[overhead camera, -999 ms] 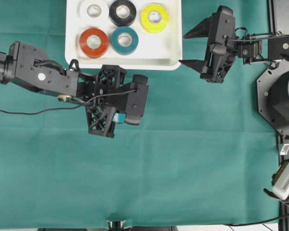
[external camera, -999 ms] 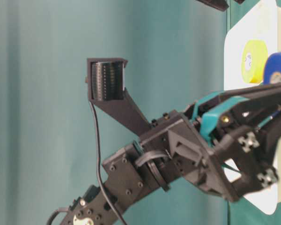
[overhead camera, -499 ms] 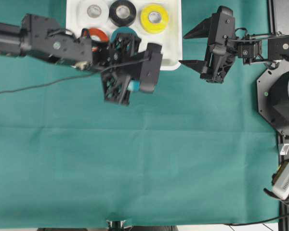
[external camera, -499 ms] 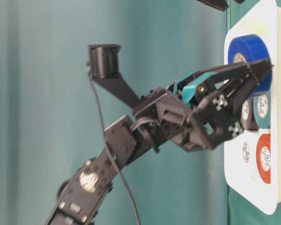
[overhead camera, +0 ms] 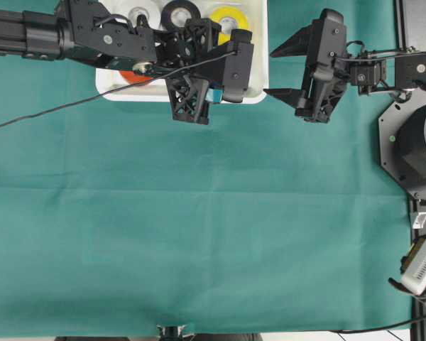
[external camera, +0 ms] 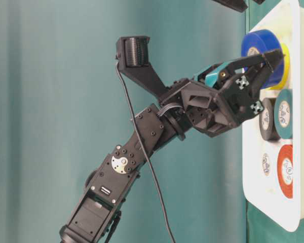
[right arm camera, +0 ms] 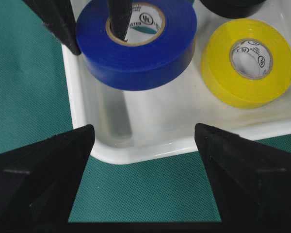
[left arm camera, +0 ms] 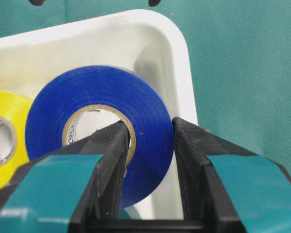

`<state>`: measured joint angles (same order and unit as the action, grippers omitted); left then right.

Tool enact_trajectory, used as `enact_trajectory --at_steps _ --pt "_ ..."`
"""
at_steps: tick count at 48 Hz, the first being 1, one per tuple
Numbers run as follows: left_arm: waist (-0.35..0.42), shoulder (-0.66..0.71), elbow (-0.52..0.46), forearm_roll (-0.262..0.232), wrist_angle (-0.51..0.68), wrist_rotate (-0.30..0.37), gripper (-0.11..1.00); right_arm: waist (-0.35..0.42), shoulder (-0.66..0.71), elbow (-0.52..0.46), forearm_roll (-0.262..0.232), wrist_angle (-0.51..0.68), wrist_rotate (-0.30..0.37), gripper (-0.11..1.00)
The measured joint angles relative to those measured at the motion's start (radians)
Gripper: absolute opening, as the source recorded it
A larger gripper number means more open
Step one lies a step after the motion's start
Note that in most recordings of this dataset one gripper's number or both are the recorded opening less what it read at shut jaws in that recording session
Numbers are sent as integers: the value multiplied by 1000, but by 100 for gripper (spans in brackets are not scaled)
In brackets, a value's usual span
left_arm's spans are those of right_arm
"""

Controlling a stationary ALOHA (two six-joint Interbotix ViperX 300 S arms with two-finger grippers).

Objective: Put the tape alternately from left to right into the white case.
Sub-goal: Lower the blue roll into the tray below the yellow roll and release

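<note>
Now the left gripper [left arm camera: 148,145] is clamped on the blue tape [left arm camera: 102,121], one finger through the core, one against the outer wall, holding it above the near-right corner of the white case [right arm camera: 136,145]. Just beside it inside the case lies the yellow tape [right arm camera: 247,63], with the black tape [overhead camera: 181,13], white tape [overhead camera: 137,11], teal tape [external camera: 283,114] and red-orange tape [external camera: 285,171] further along. Right of the case, the right gripper [overhead camera: 287,71] hangs over the cloth, its jaws spread wide with nothing between them. Under everything lies a green cloth [overhead camera: 213,227], creased with fold lines, running to the black arm base [overhead camera: 412,149] right of the case.
</note>
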<state>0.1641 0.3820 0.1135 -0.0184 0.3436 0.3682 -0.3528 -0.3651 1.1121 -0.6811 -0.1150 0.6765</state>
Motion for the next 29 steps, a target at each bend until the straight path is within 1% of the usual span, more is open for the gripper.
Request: enact_trajectory --at_steps 19,21,23,24,29 --pt "0 0 0 0 0 -3 27 0 0 0 2 0 0 85" --pt "0 0 -2 0 0 -3 34 0 2 0 2 0 0 85" --pt "0 0 0 2 0 -2 46 0 2 2 0 0 0 85" --pt "0 0 -2 2 -2 -3 54 0 0 0 2 0 0 85" --pt "0 0 -2 0 -6 -2 82 0 2 2 2 0 2 85"
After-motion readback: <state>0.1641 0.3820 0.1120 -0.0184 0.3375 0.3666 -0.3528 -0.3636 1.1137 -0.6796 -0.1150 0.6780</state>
